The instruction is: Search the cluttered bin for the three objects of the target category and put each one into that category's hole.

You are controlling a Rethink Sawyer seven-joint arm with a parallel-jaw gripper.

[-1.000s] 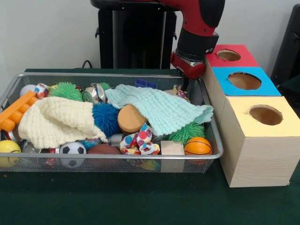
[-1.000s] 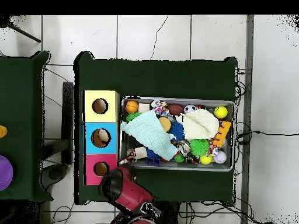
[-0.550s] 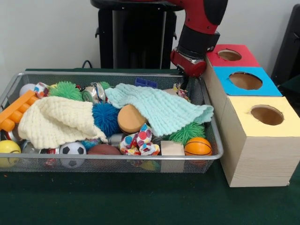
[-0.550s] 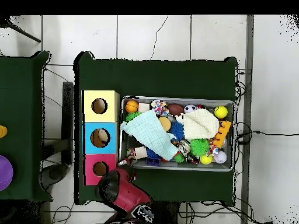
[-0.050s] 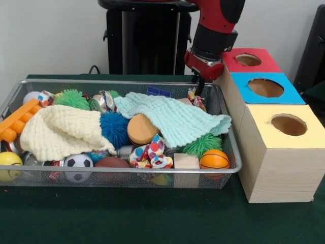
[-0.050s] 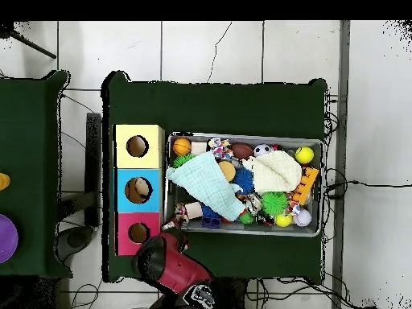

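A wire mesh bin (image 5: pixel 127 81) holds mixed clutter: an orange basketball (image 5: pixel 214 158), a soccer ball (image 5: pixel 78 162), a yellow smiley ball (image 5: pixel 9 163), a brown football (image 5: pixel 111 162), spiky balls and cloths. My gripper (image 5: pixel 197 90) hangs over the bin's far right corner, next to the red box (image 5: pixel 264 63). It looks shut on a colourful crinkled toy (image 5: pixel 196 99), held just above the mint cloth (image 5: pixel 172 117). In the overhead view the gripper (image 6: pixel 173 232) sits at the bin's lower left corner, mostly hidden by the arm.
Three boxes with round holes line the bin's side: red, blue (image 5: pixel 292 94) and yellow (image 5: pixel 264 127). Overhead, something pale lies inside the blue box's hole (image 6: pixel 142 189). A cream cloth (image 5: pixel 61 129), an orange disc (image 5: pixel 141 128) and a wooden block (image 5: pixel 186 161) also lie in the bin.
The arm has risen slightly. The colourful toy under the gripper has come up a little with it.
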